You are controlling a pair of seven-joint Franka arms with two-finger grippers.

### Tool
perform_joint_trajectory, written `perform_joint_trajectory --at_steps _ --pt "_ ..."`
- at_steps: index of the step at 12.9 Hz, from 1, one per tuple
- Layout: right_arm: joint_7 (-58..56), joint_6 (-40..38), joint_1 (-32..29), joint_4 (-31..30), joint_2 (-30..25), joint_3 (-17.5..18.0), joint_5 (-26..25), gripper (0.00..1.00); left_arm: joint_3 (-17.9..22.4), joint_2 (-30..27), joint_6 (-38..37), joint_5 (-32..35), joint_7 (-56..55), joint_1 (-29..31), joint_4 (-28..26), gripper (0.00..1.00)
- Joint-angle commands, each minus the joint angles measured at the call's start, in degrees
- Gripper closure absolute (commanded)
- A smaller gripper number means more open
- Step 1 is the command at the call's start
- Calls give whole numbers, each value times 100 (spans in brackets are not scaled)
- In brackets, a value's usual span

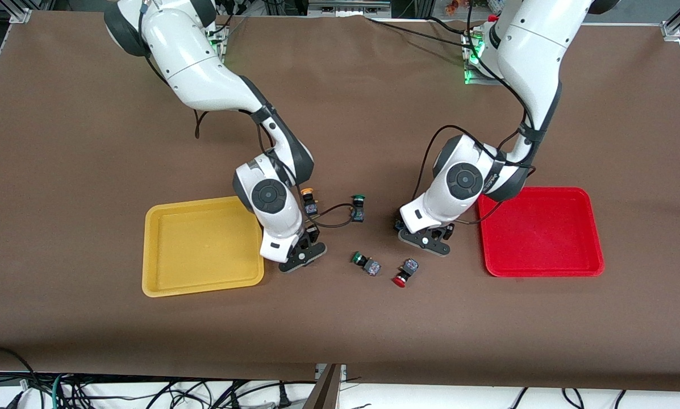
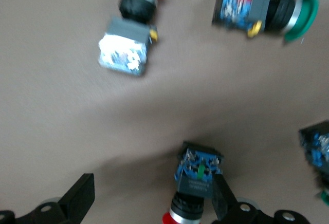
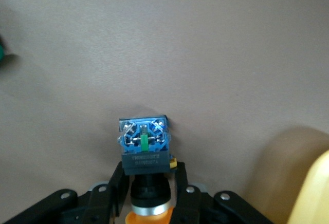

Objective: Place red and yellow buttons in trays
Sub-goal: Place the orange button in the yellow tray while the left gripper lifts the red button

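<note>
— Nearest the camera-side edge of the counter (image 1: 90, 318) lies what?
— One red button (image 1: 404, 272) on its side, cap toward that edge, with a green-capped switch (image 1: 366, 263) beside it. A second green-capped switch (image 1: 358, 208) lies closer to the robots' edge.
— And the trays?
— Both bare: the yellow tray (image 1: 163, 284) toward the right arm's end, the red tray (image 1: 544, 267) toward the left arm's end.
— The right pincer (image 3: 149, 190)?
— Clenched on a yellow button (image 3: 145, 152), low beside the yellow tray's rim. Another yellow button (image 1: 308, 200) sits by that arm's wrist.
— The left pincer (image 2: 149, 203)?
— Released, fingers spread, one finger (image 2: 221, 198) above a second red button (image 2: 198, 180) near the red tray.
</note>
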Motion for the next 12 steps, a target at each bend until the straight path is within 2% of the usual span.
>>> perform_joint_trajectory --at_steps 1,3,5,7,8,10,11,12 --pt "-117 -848 -118 128 -295 70 132 100 66 -24 -11 -53 -30 -183 -87 0" --pt "-448 -1736 -258 85 -822 18 151 100 66 82 25 -44 -39 -192 -61 0" --pt "-1290 -2100 -678 -151 -1131 8 151 100 66 91 33 -53 -48 -271 -52 0" --pt "-1837 -1830 -1075 -590 -1281 0 142 100 66 143 86 -53 -74 -271 -35 0" --pt "-2170 -1523 -1276 -819 -1308 -18 125 87 66 187 165 -45 -196 -271 -43 0" --pt "-2445 -996 -1489 -1432 -1369 -88 142 78 66 205 218 -27 -233 -332 -34 0" --pt "-2446 -680 -1550 -1836 -1474 -114 133 78 66 205 305 -27 -250 -341 -43 31" --pt "-2437 -607 -1577 -2049 -1484 -132 142 64 66 205 306 -27 -346 -350 -43 55"
